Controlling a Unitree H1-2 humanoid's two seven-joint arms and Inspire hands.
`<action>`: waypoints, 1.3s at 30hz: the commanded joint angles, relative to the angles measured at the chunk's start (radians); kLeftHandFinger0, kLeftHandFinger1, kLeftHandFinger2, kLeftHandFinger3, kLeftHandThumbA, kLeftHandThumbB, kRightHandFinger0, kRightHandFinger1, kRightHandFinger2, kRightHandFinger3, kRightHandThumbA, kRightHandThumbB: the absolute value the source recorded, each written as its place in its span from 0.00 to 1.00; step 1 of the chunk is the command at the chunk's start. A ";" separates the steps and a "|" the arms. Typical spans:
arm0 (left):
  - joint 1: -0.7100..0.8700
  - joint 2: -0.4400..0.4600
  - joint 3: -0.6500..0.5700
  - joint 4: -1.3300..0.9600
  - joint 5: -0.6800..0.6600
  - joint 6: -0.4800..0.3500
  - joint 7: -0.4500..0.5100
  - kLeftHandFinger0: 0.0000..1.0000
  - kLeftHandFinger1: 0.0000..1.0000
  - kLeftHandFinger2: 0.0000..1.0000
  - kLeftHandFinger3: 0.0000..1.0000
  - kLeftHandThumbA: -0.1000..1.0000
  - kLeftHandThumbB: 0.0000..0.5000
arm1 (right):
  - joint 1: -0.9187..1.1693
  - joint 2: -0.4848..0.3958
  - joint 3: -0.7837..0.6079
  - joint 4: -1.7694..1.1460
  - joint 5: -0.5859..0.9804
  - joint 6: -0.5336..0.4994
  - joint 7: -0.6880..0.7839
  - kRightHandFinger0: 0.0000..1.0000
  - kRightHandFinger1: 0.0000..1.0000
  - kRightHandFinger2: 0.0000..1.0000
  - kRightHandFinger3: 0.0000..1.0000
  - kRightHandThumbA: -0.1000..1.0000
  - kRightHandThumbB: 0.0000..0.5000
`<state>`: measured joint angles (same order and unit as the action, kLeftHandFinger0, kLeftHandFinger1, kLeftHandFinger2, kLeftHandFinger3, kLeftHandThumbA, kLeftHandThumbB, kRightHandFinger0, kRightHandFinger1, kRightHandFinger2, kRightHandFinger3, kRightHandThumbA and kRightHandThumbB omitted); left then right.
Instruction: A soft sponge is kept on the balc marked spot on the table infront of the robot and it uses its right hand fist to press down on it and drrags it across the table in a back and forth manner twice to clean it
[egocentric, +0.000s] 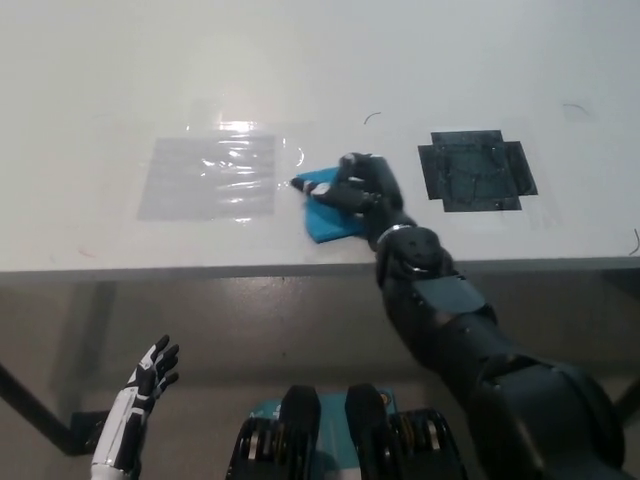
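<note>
One flat blue rectangular sponge (327, 213) lies slightly skewed near the white table's (90, 90) front edge, left of one black marked patch (475, 171), pressed under the clenched black right robot hand (362, 191). White left robot hand (150, 375) hangs released below.

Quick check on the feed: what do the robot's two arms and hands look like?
The right hand is glossy black, on a bulky black arm built of rounded segments with a pale ring at the wrist. The left hand is white with black fingers and dark palm patches, on a slim white forearm. No loose cables visible.
</note>
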<state>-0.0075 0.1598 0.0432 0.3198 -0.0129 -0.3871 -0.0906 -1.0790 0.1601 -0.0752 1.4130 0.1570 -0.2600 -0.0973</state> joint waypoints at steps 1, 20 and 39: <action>-0.010 0.016 0.003 -0.015 -0.002 -0.041 -0.003 1.00 1.00 1.00 1.00 1.00 0.93 | -0.034 0.009 0.016 0.011 -0.031 0.017 -0.005 0.00 0.00 0.15 0.07 1.00 0.31; -0.011 0.012 0.010 -0.005 0.003 -0.043 0.007 0.96 1.00 1.00 1.00 1.00 0.93 | 0.057 -0.199 0.004 0.019 -0.028 0.027 0.016 0.00 0.00 0.13 0.01 1.00 0.18; -0.006 0.013 0.023 0.015 0.003 -0.058 0.007 0.86 1.00 1.00 1.00 1.00 0.92 | 0.203 -0.509 -0.197 -0.012 0.071 -0.030 0.025 0.00 0.00 0.20 0.13 1.00 0.21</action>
<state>-0.0050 0.1596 0.0617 0.3308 -0.0124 -0.3922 -0.0906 -0.9365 -0.2880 -0.2441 1.3889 0.1963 -0.2985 -0.0346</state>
